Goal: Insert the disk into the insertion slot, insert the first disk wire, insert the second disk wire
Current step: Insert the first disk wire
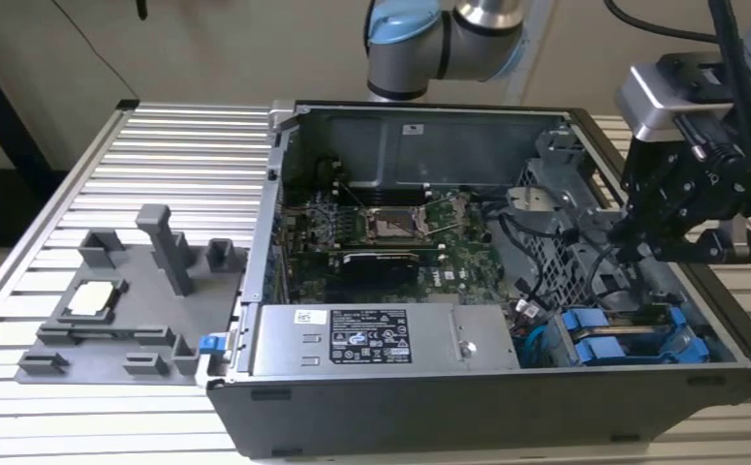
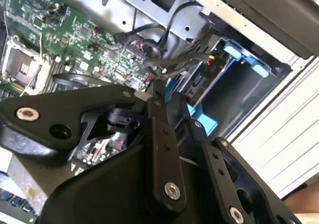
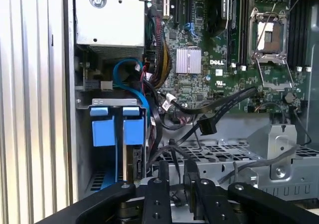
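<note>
The disk (image 3: 134, 133), in its blue carrier, sits in the insertion slot (image 3: 114, 102) of the open case, beside a second blue-fronted carrier (image 3: 102, 132). In the exterior view both blue fronts (image 1: 614, 347) lie at the case's near right corner. My gripper (image 1: 653, 242) hangs over the case's right side, above the metal cage and slightly behind the bay. In both wrist views it (image 3: 177, 176) (image 2: 155, 97) sits among black cables. A black wire with a free connector (image 3: 206, 125) lies just ahead of it, unplugged.
A grey box with a white label (image 1: 375, 339) fills the case's front left. The green motherboard (image 1: 389, 232) lies behind it. A perforated metal cage (image 3: 224, 154) is under the gripper. A grey fixture (image 1: 130, 300) stands on the slatted table (image 1: 181, 145).
</note>
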Controlling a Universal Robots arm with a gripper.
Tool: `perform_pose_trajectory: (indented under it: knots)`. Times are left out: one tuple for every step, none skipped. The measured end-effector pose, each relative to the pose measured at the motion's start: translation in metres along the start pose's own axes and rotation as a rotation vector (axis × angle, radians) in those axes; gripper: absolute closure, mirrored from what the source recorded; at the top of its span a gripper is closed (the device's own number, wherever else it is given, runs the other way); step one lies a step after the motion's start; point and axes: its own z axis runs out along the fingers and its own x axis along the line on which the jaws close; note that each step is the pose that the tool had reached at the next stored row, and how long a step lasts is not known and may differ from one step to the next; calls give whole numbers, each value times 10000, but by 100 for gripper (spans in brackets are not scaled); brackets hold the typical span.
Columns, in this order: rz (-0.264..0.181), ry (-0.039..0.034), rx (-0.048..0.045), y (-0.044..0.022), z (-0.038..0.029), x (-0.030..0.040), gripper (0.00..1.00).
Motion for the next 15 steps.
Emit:
perform_pose_trajectory:
  knots:
    - [-7,7,-2,4,7,-43,73]
    - [-10,14,-5,9,15,-86,73]
    - [-10,28,-8,14,23,-133,73]
    - [-11,54,-10,21,30,-173,73]
    - [-12,113,-12,34,34,-198,73]
    - [-13,223,-15,49,36,-211,73]
    - [-14,391,-20,63,37,-218,73]
    - [-17,570,-24,75,38,-223,73]
    - [-19,763,-26,90,39,-233,73]
    - [-20,852,-27,109,44,-256,73]
    - [-21,904,-25,129,49,-286,73]
    - [-22,948,-25,151,53,-312,73]
    - [-22,983,-25,170,58,-339,73]
    - [-23,1017,-24,187,62,-366,73]
    - [-24,1054,-22,205,66,-391,73]
